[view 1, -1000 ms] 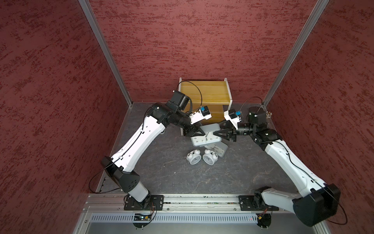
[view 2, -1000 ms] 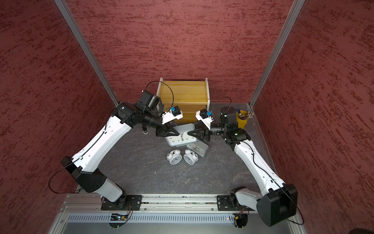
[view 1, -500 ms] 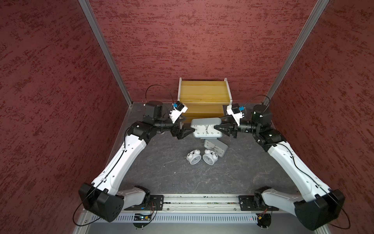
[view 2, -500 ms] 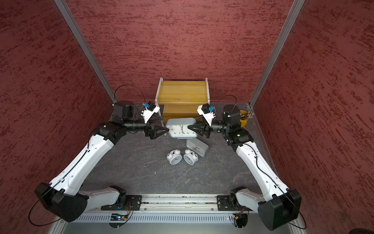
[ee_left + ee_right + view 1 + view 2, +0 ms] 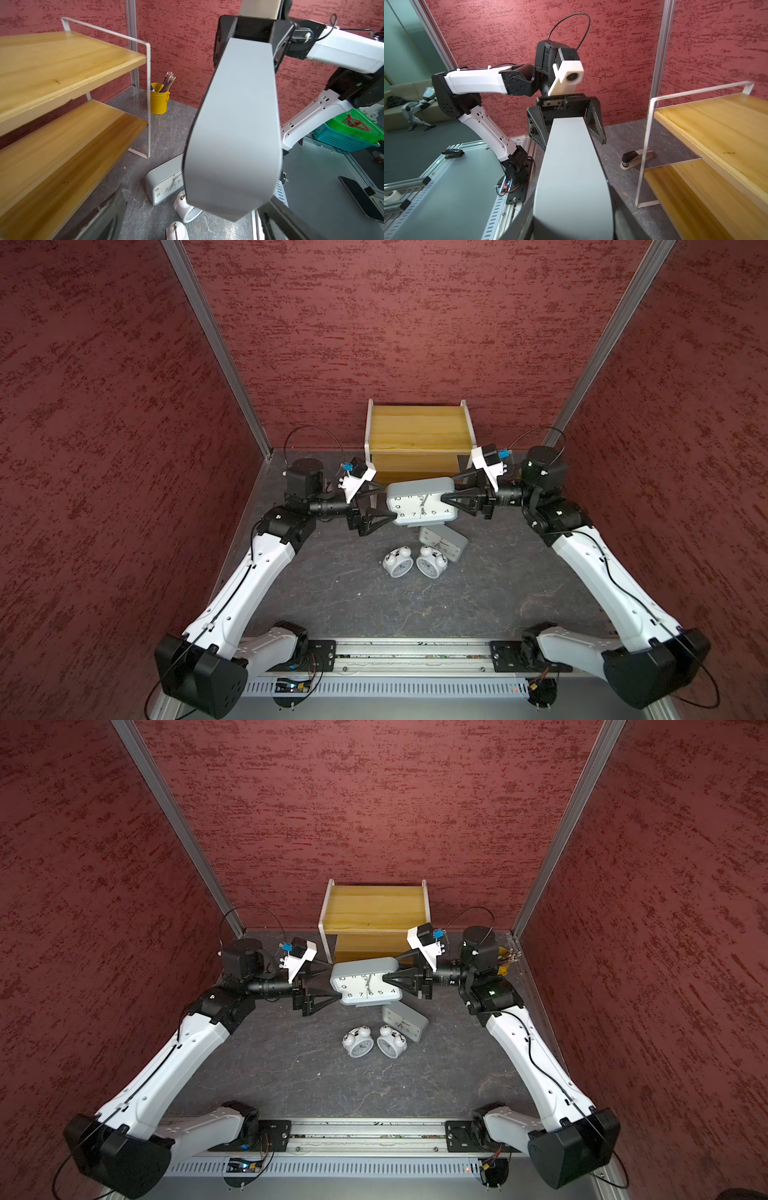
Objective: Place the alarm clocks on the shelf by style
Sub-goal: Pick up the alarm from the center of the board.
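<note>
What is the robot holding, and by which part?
The large grey clock, held at one end by the right gripper; the left gripper is open around the other.

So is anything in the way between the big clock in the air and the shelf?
Nothing I can see. The big grey clock, held by the right hand, hangs right in front of the shelf, which looks bare.
</note>
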Tool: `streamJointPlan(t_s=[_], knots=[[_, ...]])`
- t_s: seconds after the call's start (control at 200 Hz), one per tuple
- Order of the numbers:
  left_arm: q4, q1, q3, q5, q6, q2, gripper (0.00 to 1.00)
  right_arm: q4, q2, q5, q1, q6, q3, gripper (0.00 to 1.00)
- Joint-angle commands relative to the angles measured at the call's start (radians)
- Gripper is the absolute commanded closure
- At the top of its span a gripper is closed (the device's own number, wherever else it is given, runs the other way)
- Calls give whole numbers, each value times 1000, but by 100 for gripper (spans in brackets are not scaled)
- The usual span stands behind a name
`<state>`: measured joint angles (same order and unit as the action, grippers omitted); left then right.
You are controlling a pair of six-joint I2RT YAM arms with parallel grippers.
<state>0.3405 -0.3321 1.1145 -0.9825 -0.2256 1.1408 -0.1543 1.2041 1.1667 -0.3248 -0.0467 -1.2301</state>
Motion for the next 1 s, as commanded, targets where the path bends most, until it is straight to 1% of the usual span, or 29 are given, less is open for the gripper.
streamJointPlan(t_s=[0.0, 0.336, 0.541, 0.626, 0.711, 0.797, 0.827, 0.907, 0.997], knots=[[-29, -26, -4, -41, -37, -7, 1, 91, 12, 65, -6, 53, -52, 100], [-77, -56, -1, -55, -27, 7, 5, 129, 20, 92, -7, 74, -31, 100], [-85, -58, -4, -68, -24, 6, 14, 133, 20, 74, -8, 65, -19, 100], [-86, -56, -6, -68, -24, -1, 16, 121, 22, 63, -7, 50, -16, 100], [-94, -54, -11, -71, -21, -9, 22, 108, 23, 51, -7, 39, -11, 100], [-118, -51, -23, -74, -7, -20, 31, 105, 26, 47, -7, 38, -6, 100], [-128, -49, -26, -77, -2, -23, 36, 107, 27, 47, -7, 35, -5, 100], [-151, -49, -36, -79, 13, -29, 56, 107, 28, 39, -7, 33, 1, 100], [-161, -47, -41, -80, 21, -33, 71, 103, 31, 32, -6, 30, 4, 100]])
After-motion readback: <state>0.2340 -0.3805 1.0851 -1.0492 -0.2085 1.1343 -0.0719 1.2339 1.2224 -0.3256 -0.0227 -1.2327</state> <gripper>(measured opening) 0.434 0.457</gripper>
